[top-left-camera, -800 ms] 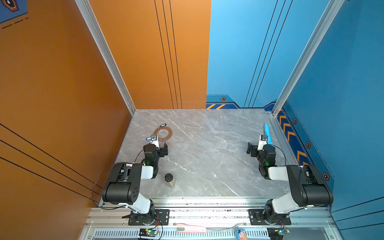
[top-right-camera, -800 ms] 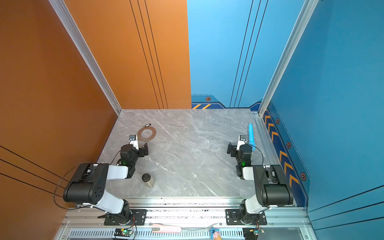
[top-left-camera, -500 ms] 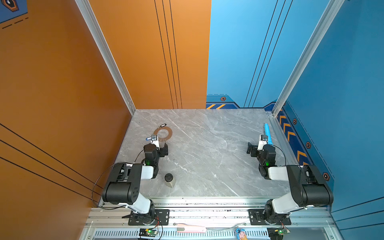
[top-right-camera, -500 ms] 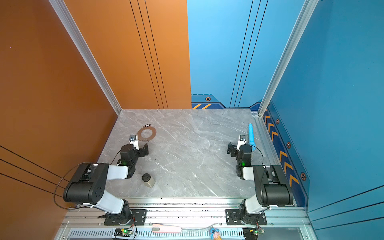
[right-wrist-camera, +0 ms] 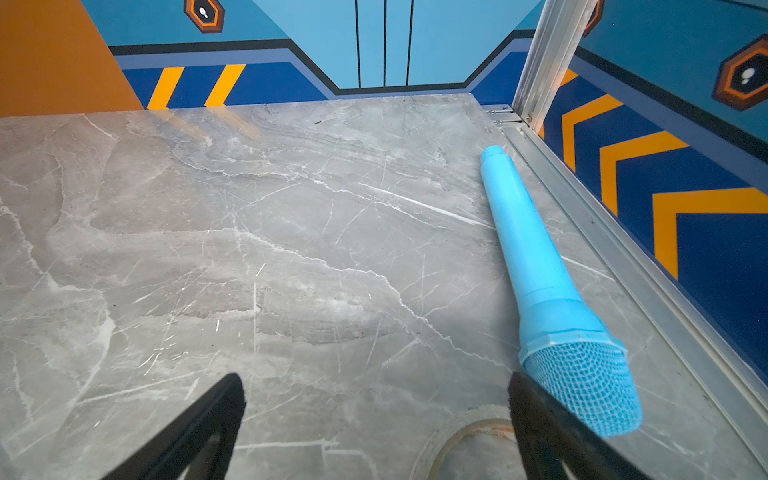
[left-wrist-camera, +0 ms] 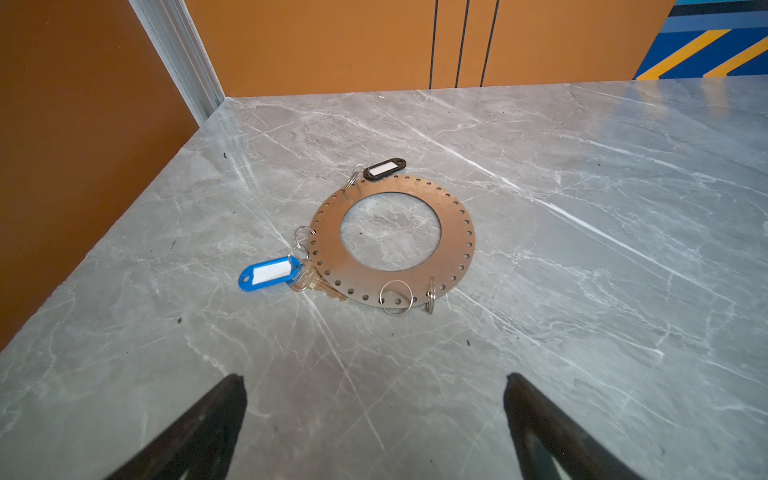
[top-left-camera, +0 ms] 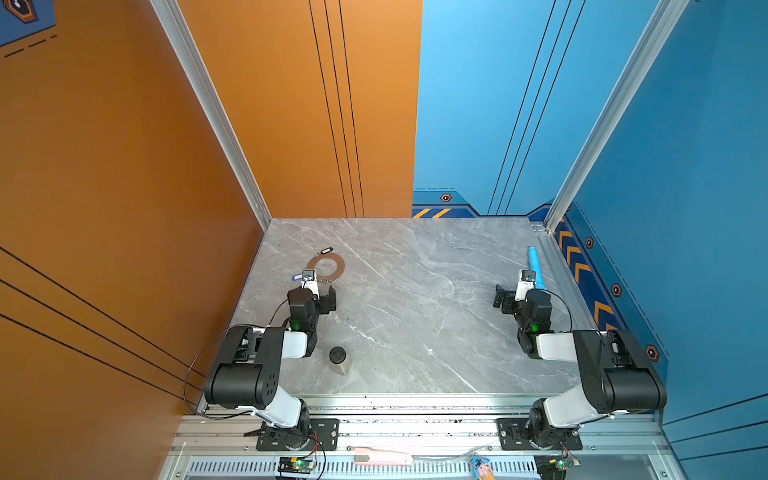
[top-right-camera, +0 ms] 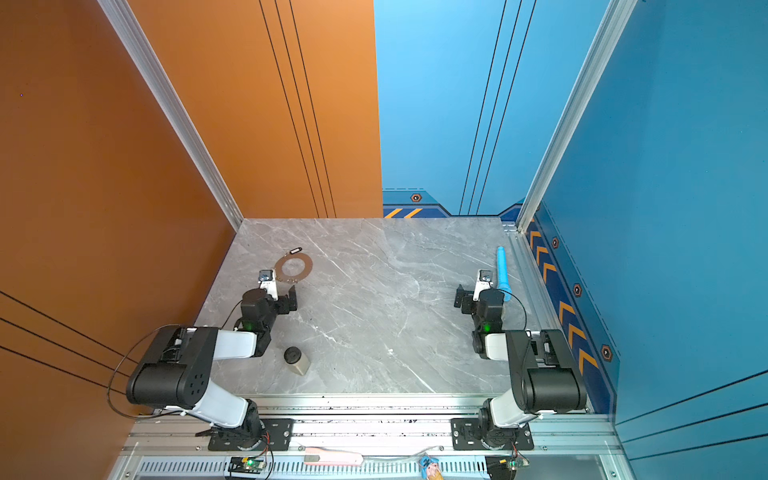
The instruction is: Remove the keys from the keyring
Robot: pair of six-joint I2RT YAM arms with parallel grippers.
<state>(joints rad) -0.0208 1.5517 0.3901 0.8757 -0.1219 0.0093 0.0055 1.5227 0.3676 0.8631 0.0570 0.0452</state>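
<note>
Starting nearest the bases: noting small beige cylindrical jar with black lid (top-left-camera: pixel 338 360), standing upright on grey marble-pattern tabletop (top-left-camera: pixel 415 332), just beside the left arm.

Moving out: marking left gripper (left-wrist-camera: pixel 374 378), black fingers spread wide, holding nothing, sitting short of the ring and apart from it. Marking right gripper (right-wrist-camera: pixel 374 376) on the opposite side, fingers likewise spread wide, gripping nothing. Catching the edge of a pale tape roll (right-wrist-camera: pixel 457 424) low beside 1 finger, mostly cropped.

Tagging sky-blue plastic microphone (right-wrist-camera: pixel 536 257), lying flat along the right-side rail, mesh head toward the gripper and just beside 1 finger; contact unclear.

Going further on the left: tagging wide flat perforated metal keyring (left-wrist-camera: pixel 453 232), lying flat on the tabletop just beyond the left gripper, tinted orange by reflections. Logging blue oblong plastic key tag (left-wrist-camera: pixel 269 273) at the near rim, joined by a wire loop, with 1 metal key (left-wrist-camera: pixel 309 282) beside it, tip tucked under the ring. Logging 2 empty wire loops (left-wrist-camera: pixel 396 297) hanging on the near rim.

Finishing farthest: logging black oblong plastic key tag (left-wrist-camera: pixel 384 169) at the far rim, hooked on by its loop.
</note>
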